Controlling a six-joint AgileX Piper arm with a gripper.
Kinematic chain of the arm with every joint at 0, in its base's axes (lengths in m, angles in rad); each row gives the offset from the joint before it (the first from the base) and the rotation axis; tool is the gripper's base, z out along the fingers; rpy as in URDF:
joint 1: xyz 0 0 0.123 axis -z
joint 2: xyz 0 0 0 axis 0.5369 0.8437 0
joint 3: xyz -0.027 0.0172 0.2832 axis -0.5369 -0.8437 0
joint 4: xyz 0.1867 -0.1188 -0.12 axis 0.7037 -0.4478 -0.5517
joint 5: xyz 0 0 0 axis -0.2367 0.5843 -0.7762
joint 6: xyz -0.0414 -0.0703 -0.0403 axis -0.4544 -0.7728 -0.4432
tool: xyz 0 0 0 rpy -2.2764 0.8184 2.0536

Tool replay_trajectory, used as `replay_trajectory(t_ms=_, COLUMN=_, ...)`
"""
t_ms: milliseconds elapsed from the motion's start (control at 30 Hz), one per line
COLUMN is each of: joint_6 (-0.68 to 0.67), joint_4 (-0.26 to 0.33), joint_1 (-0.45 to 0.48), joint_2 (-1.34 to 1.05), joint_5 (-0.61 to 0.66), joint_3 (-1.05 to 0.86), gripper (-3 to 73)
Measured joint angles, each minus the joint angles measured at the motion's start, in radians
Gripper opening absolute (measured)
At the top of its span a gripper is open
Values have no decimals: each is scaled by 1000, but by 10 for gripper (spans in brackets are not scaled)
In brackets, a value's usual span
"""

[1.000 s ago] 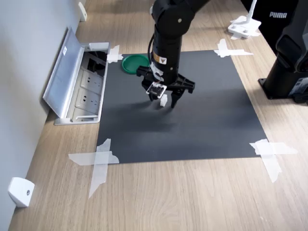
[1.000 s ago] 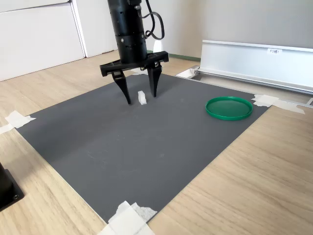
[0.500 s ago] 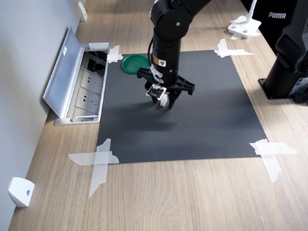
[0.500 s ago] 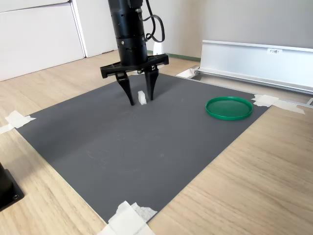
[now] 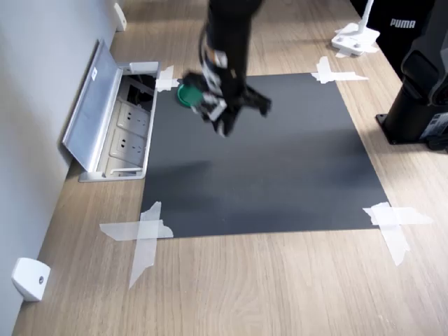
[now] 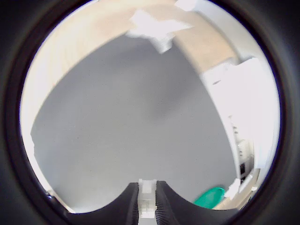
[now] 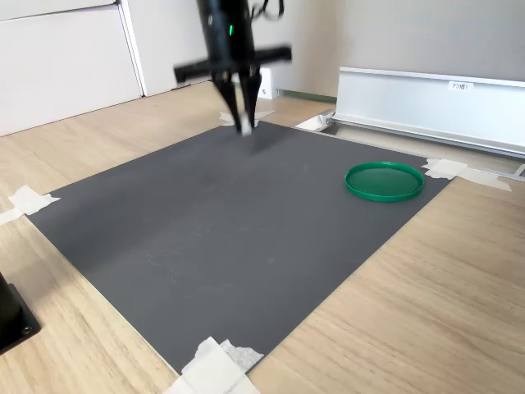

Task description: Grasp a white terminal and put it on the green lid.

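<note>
above the dark mat (image 7: 213, 238), the pincer (image 7: 244, 121) grips the white terminal (image 6: 147, 199), clear of the green lid (image 7: 384, 180).

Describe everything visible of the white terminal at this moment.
The white terminal is a tiny white block, plastic by its look, pinched between the two dark fingers of the gripper, which alone touch it. The wrist view shows its narrow, stepped upper face. It hangs in the air above the dark mat, blurred in both exterior views, and apart from the green lid.
</note>
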Motion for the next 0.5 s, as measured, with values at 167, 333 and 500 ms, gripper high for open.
replay_trajectory(t_ms=167, joint_6=-82, joint_4=61, joint_1=134, joint_2=-2, joint_5=133, joint_3=206, gripper=85)
replay_trajectory(t_ms=333, joint_6=-126, joint_4=66, joint_1=258, joint_2=16, joint_5=153, joint_3=303, gripper=85)
replay_trajectory(t_ms=500, joint_6=-142, joint_4=49, joint_1=351, joint_2=102, joint_5=154, joint_3=311, gripper=85)
